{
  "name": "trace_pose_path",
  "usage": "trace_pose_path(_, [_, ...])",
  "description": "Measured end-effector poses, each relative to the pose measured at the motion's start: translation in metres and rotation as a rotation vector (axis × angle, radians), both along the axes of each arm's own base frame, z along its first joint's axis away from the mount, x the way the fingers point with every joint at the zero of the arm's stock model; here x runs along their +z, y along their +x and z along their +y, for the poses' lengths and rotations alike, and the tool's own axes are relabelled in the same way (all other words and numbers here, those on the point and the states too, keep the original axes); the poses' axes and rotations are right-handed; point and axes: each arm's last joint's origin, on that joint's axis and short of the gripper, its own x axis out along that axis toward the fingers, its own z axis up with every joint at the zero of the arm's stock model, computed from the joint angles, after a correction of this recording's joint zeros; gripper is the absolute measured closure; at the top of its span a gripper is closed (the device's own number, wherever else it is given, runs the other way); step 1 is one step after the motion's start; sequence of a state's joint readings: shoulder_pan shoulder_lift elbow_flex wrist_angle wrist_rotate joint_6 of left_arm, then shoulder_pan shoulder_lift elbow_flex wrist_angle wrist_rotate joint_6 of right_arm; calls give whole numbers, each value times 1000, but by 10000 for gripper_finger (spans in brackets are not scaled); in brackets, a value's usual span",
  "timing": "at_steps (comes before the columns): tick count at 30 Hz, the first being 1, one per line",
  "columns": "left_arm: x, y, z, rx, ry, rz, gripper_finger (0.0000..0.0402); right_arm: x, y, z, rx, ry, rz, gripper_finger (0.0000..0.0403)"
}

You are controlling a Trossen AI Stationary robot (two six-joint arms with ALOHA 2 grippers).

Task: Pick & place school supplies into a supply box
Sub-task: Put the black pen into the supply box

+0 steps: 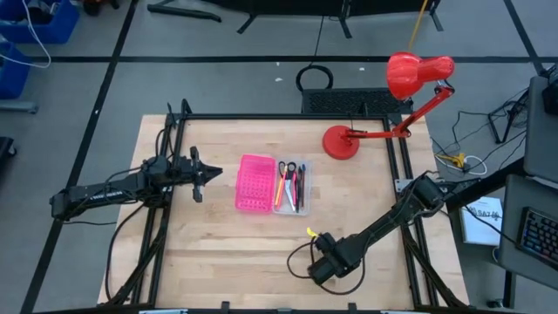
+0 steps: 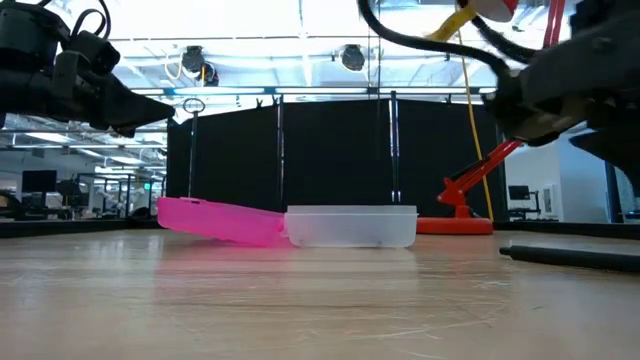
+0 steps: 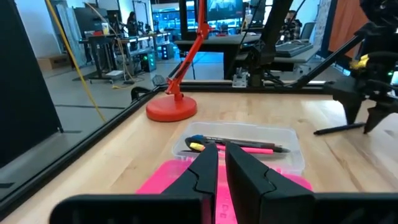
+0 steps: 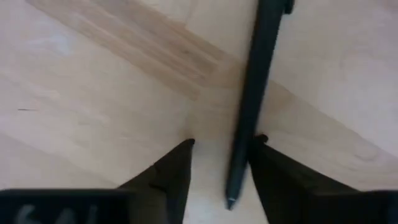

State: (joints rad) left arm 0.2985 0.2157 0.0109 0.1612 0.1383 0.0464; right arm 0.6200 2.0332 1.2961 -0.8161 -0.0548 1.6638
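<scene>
The supply box lies mid-table: its clear tray is joined to a pink perforated half. Black-handled scissors and several pens lie in the tray. A black pen lies flat on the wood near the table's near edge. My right gripper is open and points down over that pen, one finger on either side of it. My left gripper hovers shut, left of the pink half.
A red desk lamp stands on the far right of the table, its arm and head reaching beyond the edge. A small yellow piece shows beside my right gripper. Bare wood lies left and near of the box.
</scene>
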Motion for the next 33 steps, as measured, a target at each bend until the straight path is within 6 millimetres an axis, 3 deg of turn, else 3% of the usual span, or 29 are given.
trace_pose_path(8, [0,0,0,0,0,3,362,-13,-8,-12,-16,57,56,380])
trace_pose_path(14, [0,0,0,0,0,2,362,-5,-9,-13,9,44,10,374])
trace_pose_path(21, [0,0,0,0,2,2,362,41,-12,-17,52,-84,-261,385])
trace_pose_path(26, [-1,0,0,1,0,7,362,87,-16,-26,-11,-128,-473,385])
trace_pose_path(33, [-1,0,0,2,-29,6,362,128,-10,-74,-128,-192,-620,385])
